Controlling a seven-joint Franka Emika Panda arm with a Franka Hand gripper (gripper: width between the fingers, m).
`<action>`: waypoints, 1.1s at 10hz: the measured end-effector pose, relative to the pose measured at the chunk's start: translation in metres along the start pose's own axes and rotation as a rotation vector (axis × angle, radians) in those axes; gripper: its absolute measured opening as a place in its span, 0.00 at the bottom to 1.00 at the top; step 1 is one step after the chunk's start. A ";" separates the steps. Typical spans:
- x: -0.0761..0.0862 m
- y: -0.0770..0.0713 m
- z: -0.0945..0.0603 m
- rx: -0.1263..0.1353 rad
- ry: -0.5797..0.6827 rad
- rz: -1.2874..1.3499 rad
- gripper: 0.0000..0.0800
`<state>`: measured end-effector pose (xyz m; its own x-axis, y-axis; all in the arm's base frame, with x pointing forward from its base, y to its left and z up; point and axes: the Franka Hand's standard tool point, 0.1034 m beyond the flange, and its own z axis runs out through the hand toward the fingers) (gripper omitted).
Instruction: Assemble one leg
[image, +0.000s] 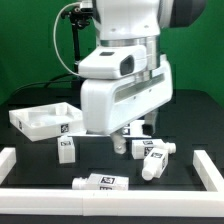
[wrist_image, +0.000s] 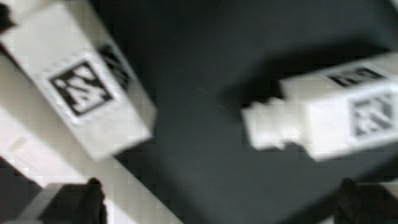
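Several white legs with black-and-white tags lie on the dark table. In the exterior view one leg (image: 67, 148) lies left of the arm, one (image: 103, 181) lies in front, and two (image: 152, 149) (image: 156, 167) lie at the exterior view's right. My gripper (image: 127, 140) hangs low, just beside the two right-hand legs. In the wrist view the gripper (wrist_image: 217, 205) is open and empty, with its dark fingertips (wrist_image: 71, 200) far apart. One long leg (wrist_image: 80, 85) and a second leg with a round neck (wrist_image: 329, 108) lie ahead of the jaws, and neither is between them.
The large white square panel with a raised rim (image: 30, 119) lies at the exterior view's left. White border rails run along the left (image: 18, 165), the right (image: 205, 168) and the front of the table.
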<state>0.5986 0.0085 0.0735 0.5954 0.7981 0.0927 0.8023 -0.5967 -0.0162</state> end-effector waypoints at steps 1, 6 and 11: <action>-0.012 0.012 0.006 0.004 -0.009 -0.006 0.81; -0.037 0.036 0.036 -0.005 -0.006 -0.031 0.81; -0.036 0.044 0.040 -0.021 0.003 -0.025 0.81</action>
<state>0.6147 -0.0432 0.0297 0.5750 0.8125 0.0960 0.8159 -0.5782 0.0068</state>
